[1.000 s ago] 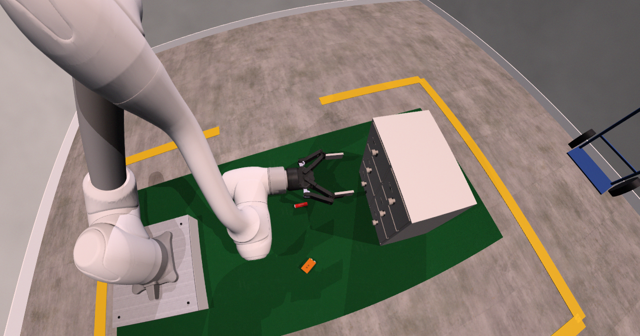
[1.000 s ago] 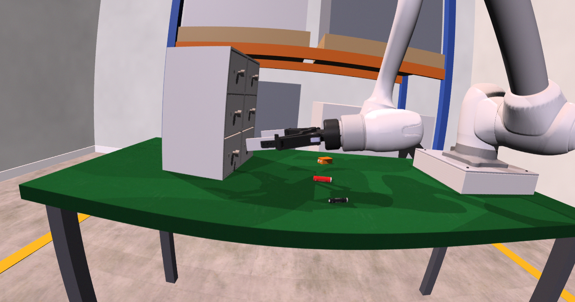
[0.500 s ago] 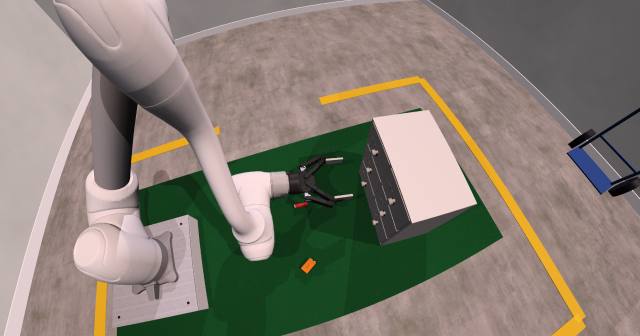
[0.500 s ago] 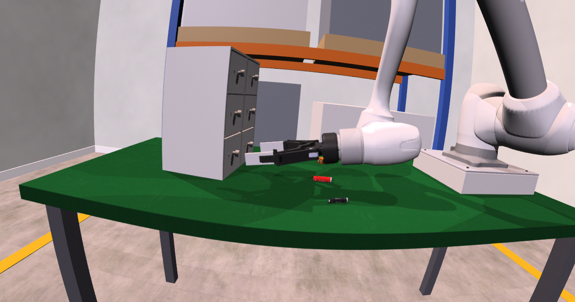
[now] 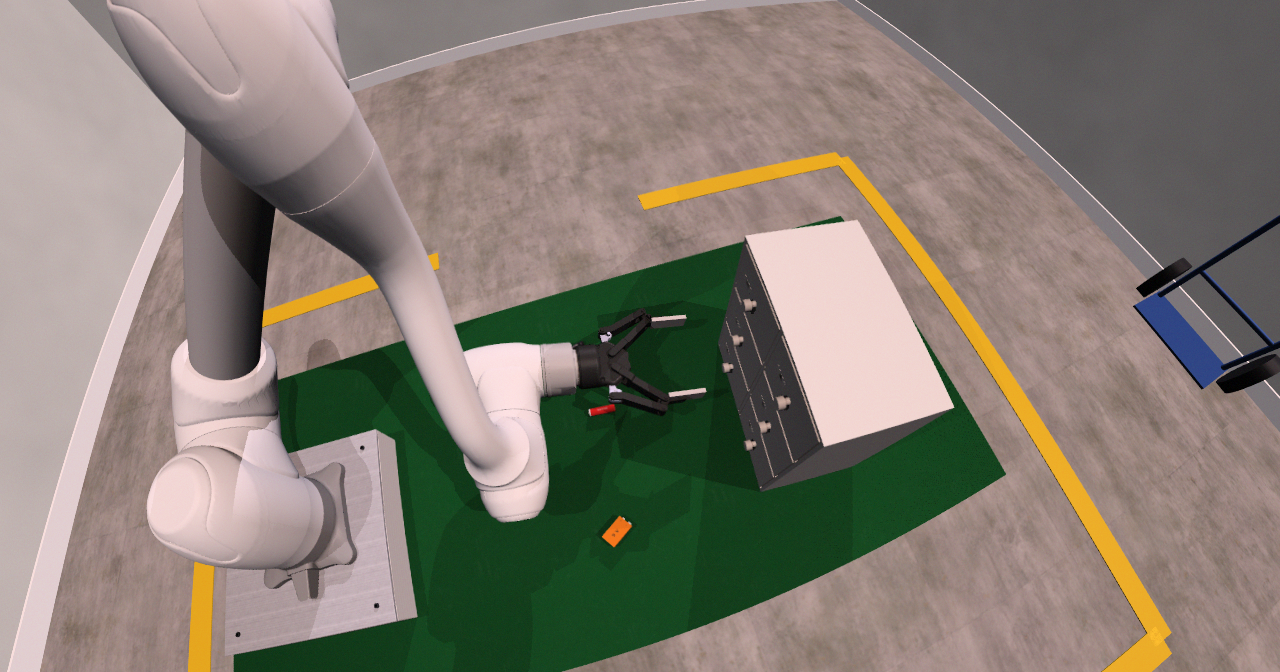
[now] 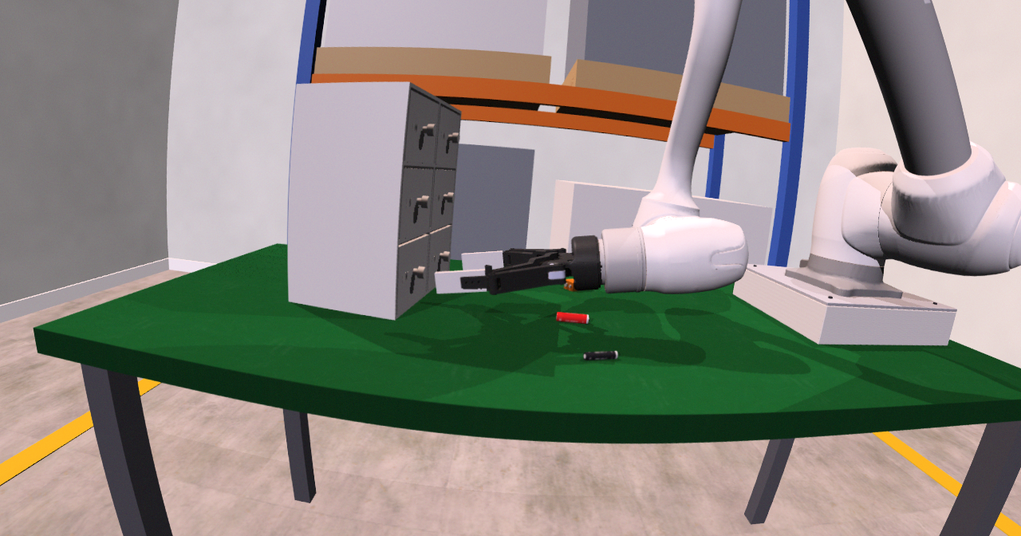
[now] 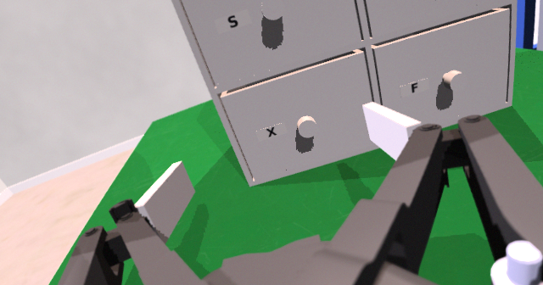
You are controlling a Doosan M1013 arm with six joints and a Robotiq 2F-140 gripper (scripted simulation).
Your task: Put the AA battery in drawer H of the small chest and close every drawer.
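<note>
My gripper [image 5: 695, 355] [image 6: 449, 270] [image 7: 275, 150] is open and empty, low and level in front of the chest [image 5: 850, 319] [image 6: 346, 197]. In the wrist view the knob of drawer X [image 7: 335, 120] shows between the fingers, beyond the tips. Drawer S [image 7: 314, 18] is above it. The top drawer [image 6: 412, 155] in that column is above S; its label is not readable here. All visible drawers look pushed in. A red battery [image 5: 601, 410] [image 6: 571, 317] and a thinner black battery [image 6: 601, 355] lie on the table. Their size marks are unreadable; the arm hides the black one in the top view.
An orange block battery [image 5: 615, 531] [image 6: 569, 285] lies on the table [image 5: 716, 569] [image 6: 463, 383], partly hidden behind the gripper in the exterior view. Drawer F [image 7: 475, 56] is beside X. The robot's base block [image 5: 393, 525] [image 6: 884, 325] is opposite the chest.
</note>
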